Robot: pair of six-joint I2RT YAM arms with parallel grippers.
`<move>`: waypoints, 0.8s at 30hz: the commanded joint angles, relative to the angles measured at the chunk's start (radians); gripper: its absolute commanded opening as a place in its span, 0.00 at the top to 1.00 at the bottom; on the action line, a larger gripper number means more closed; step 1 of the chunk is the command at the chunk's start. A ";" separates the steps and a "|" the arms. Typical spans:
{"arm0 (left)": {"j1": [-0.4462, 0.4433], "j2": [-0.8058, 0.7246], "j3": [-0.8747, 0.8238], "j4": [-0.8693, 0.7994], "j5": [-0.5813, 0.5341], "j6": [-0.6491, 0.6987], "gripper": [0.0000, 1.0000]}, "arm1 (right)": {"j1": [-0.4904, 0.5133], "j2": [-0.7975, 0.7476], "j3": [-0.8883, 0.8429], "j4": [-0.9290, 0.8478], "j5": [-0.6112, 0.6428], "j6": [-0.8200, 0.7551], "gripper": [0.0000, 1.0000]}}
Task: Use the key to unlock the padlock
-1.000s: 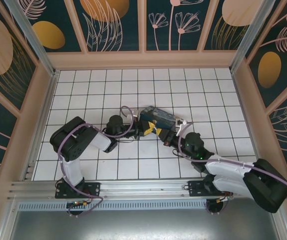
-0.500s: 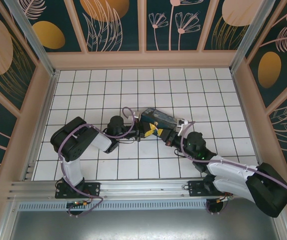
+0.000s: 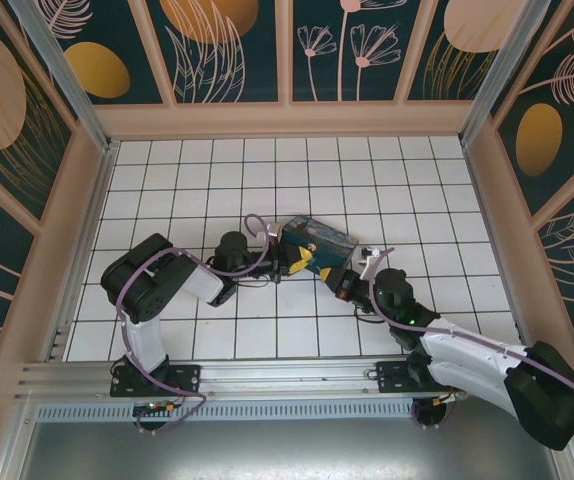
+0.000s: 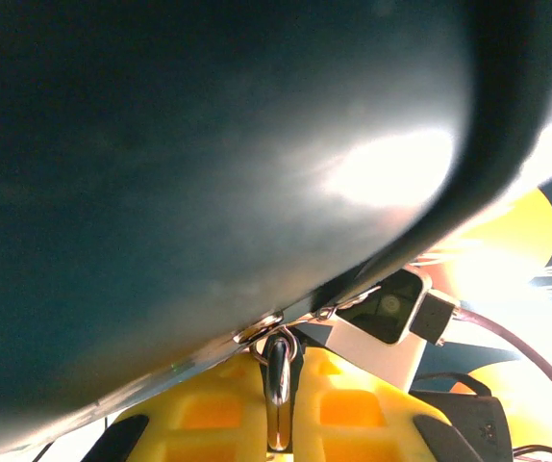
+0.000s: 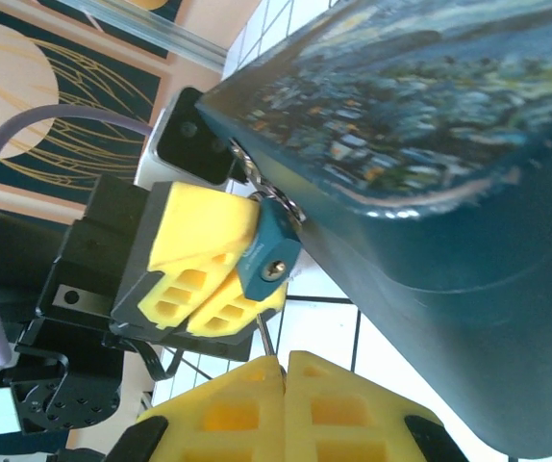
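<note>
Left gripper (image 4: 278, 416) is clenched on the padlock (image 5: 268, 258), pinned between its pads against the tin box (image 5: 430, 173). Right gripper (image 5: 284, 371) grasps the key (image 5: 266, 340), its blade projecting ahead of the fingertips. Both parts are judged small, rigid and slippery: hold the padlock by its flanks

The blue tin (image 5: 430, 144) crowds the padlock (image 5: 268, 258); tiles (image 3: 217, 170) beyond seemingly open.

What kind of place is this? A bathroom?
Probably not: it looks like a small robot test booth. The white square-tiled floor is boxed in by dark teal wall panels painted with gold and pink plants, and a black-and-white left robot arm and right robot arm are bolted to a silver metal rail.
</note>
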 commanded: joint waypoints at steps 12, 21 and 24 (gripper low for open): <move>0.000 -0.010 0.018 0.035 0.001 0.034 1.00 | -0.029 0.044 0.019 0.034 0.010 0.030 1.00; 0.000 -0.010 0.014 0.038 -0.003 0.035 1.00 | -0.033 0.085 0.038 0.063 -0.006 0.031 1.00; 0.001 -0.009 0.011 0.039 -0.005 0.035 1.00 | -0.033 0.083 0.040 0.064 -0.006 0.032 1.00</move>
